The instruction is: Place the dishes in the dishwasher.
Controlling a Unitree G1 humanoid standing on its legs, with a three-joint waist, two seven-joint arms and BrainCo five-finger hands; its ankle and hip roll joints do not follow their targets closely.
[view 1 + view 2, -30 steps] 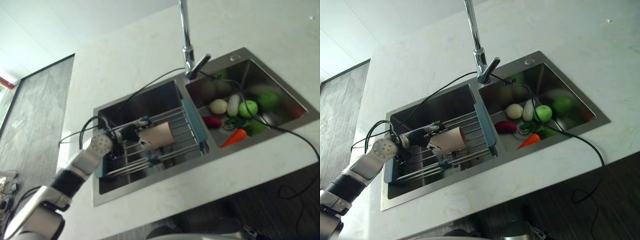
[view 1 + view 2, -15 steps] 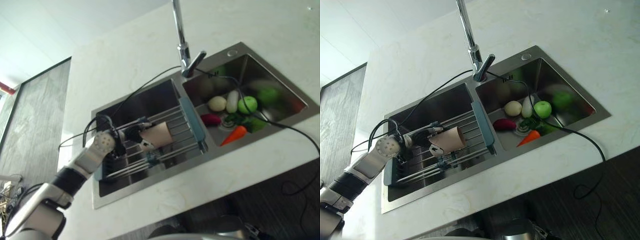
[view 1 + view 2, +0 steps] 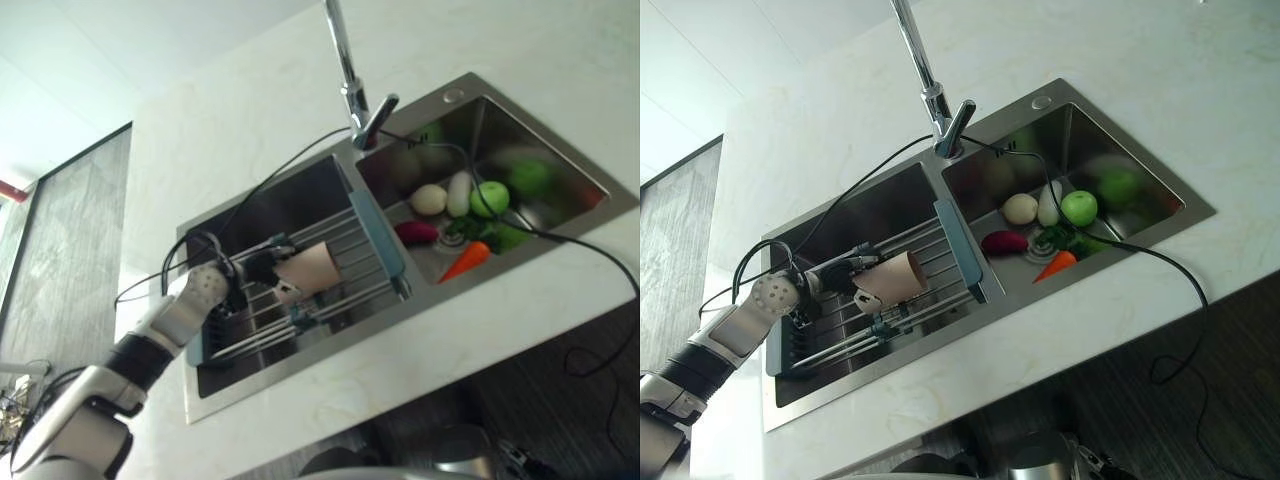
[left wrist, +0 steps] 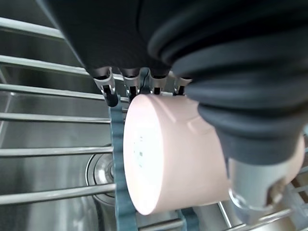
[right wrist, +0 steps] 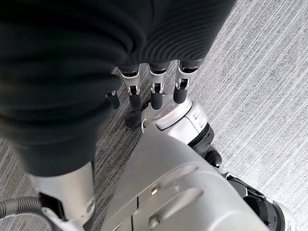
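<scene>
A pink cup (image 3: pixel 313 268) lies on its side over the wire rack (image 3: pixel 352 250) that spans the left basin of the steel sink (image 3: pixel 290 195). My left hand (image 3: pixel 256 268) is open around it. Seen from the left wrist, the cup (image 4: pixel 168 173) sits between the fingers (image 4: pixel 132 82) and the thumb (image 4: pixel 250 190), its base facing out over the rack's bars. My right hand (image 5: pixel 153 94) hangs over the grey floor with relaxed fingers and holds nothing.
The right basin holds a potato (image 3: pixel 428 199), a white radish (image 3: pixel 459 193), a green apple (image 3: pixel 490 198), an eggplant (image 3: pixel 415 232) and a carrot (image 3: pixel 464 261). A tall faucet (image 3: pixel 345 70) rises behind the divider. White countertop (image 3: pixel 420 340) surrounds the sink.
The whole picture has shifted, so the camera has moved. My left hand stays open around the cup at the same place over the rack.
</scene>
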